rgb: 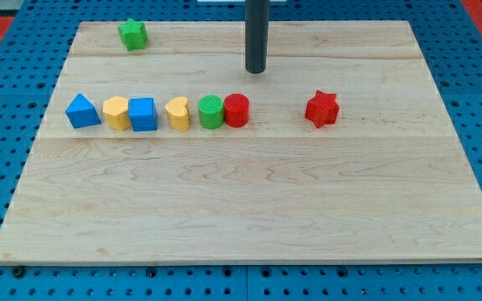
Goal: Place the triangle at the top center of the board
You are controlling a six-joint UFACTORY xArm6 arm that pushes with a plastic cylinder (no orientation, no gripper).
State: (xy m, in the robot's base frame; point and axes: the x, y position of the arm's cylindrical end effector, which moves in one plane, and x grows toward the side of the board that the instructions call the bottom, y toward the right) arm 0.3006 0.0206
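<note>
Nearest the camera, a row of blocks crosses the wooden board (249, 209): blue triangle (82, 111) at the row's left end, then yellow hexagon (117, 113), blue cube (142, 114), yellow heart (177, 114), green cylinder (211, 112) and red cylinder (236, 109) touching it. Right of the red cylinder, well apart, sits a red star (322, 109); a green star (132, 34) lies above the row's left part. My tip (255, 70) is a bare rod touching nothing, just above and right of the red cylinder, well apart from the triangle.

No readable text or markings.
</note>
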